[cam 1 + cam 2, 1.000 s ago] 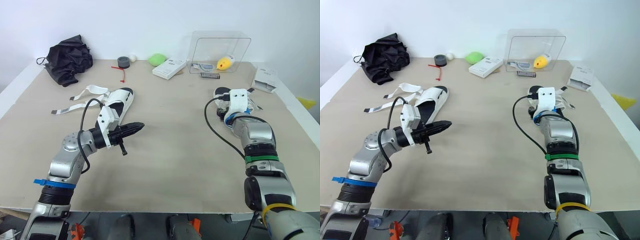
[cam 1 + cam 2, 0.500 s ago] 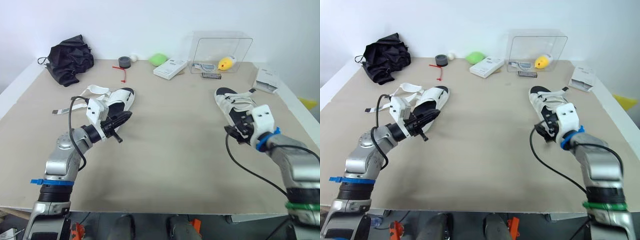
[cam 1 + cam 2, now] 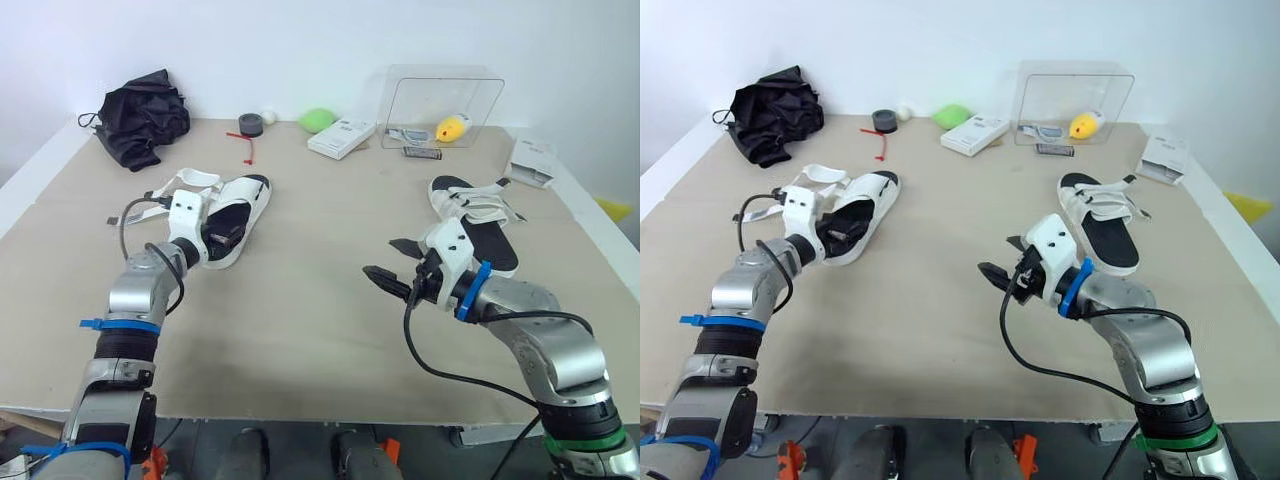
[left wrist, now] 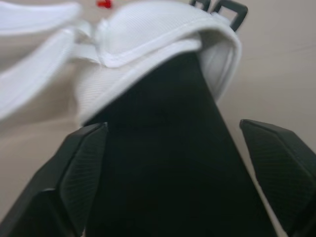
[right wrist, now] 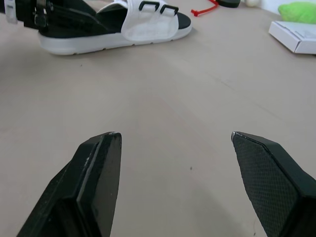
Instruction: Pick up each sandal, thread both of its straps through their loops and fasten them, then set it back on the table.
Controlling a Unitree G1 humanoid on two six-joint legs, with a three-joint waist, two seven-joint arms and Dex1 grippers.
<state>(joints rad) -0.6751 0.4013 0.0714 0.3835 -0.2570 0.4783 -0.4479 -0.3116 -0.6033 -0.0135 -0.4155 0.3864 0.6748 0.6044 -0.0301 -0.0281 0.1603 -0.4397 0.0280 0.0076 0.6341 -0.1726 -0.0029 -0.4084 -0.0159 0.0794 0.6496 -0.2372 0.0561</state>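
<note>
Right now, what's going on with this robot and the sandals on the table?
The robot is working on two white sandals. Its left gripper is open, fingers either side of the left sandal, whose strap lies loose on the table. The right gripper hangs open above bare table, apart from the right sandal, which lies flat with straps across it.

The left gripper (image 3: 227, 236) partly covers the sandal (image 3: 241, 190).

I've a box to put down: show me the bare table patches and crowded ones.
Bare: the middle between the left sandal and the right gripper, and the near edge of the table. Crowded: the back edge, from the black bundle to the clear box.
</note>
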